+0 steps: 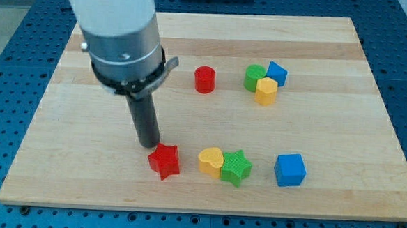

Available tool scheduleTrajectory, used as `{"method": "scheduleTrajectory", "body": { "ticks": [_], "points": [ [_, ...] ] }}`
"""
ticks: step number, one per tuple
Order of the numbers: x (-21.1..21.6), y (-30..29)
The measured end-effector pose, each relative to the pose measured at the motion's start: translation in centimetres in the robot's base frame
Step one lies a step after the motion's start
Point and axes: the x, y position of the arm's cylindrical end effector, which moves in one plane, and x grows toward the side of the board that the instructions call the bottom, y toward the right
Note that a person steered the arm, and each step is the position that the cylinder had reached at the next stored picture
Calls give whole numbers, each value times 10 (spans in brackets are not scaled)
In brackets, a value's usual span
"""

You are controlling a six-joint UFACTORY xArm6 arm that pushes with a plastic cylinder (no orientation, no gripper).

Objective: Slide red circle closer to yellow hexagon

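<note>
Red circle (pixel 204 80) upright, no long axis, view's left of yellow hexagon (pixel 266 91), my tip (pixel 149 145), a jawless tool, beside red star (pixel 165 161)

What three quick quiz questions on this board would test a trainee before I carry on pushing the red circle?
1. True or false: my tip touches the red circle block.
2. Which block lies nearest my tip: (a) the red star block, (b) the yellow heart block, (c) the blue cube block?
3. Which two blocks crowd against the yellow hexagon block?

Key
1. False: my tip stands well below and to the view's left of the red circle block.
2. (a), just to the lower right of my tip.
3. The green block and the small blue block, both on its upper side.
</note>
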Motion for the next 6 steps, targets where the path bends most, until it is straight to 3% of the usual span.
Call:
{"method": "scheduleTrajectory", "body": {
  "ticks": [2, 4, 6],
  "points": [
    [-73, -16],
    [-138, 26],
    [-126, 87]
  ]
}}
